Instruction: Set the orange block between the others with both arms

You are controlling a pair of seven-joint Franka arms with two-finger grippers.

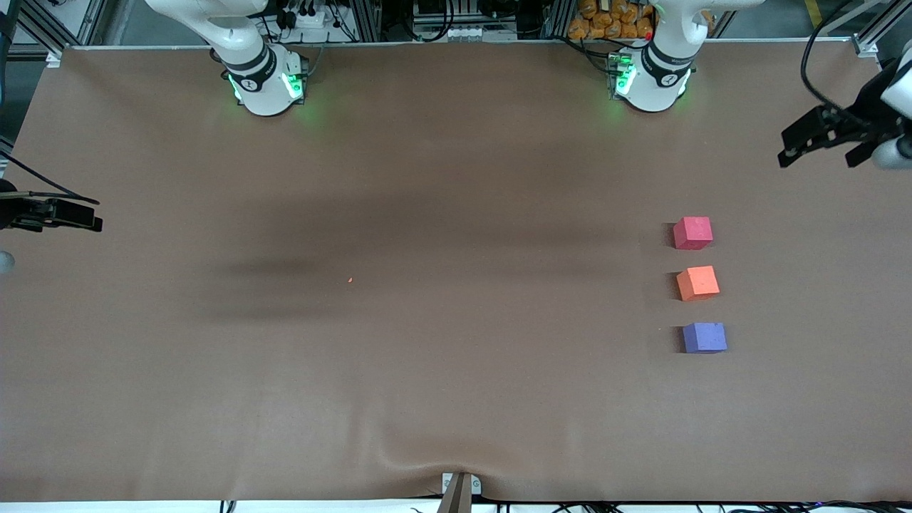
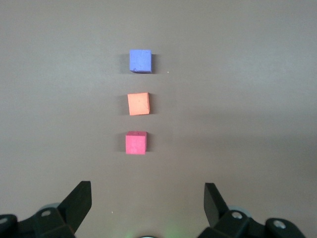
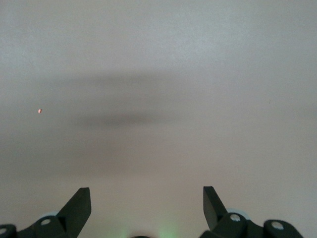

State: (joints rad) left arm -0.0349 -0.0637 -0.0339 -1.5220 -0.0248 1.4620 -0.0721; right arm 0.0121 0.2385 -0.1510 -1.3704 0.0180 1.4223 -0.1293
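Currently the purple-blue cube lies nearest the front camera, the orange block between it and the pinkish-red cube, all apart on the surface. Left hand and right hand hover with fingers spread, empty.

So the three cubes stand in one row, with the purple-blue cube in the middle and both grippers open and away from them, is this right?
Not quite: the orange block is in the middle, between the pinkish-red cube and the purple-blue cube, which is nearest the front camera. The front view shows it. The left gripper and right gripper are indeed open and away.
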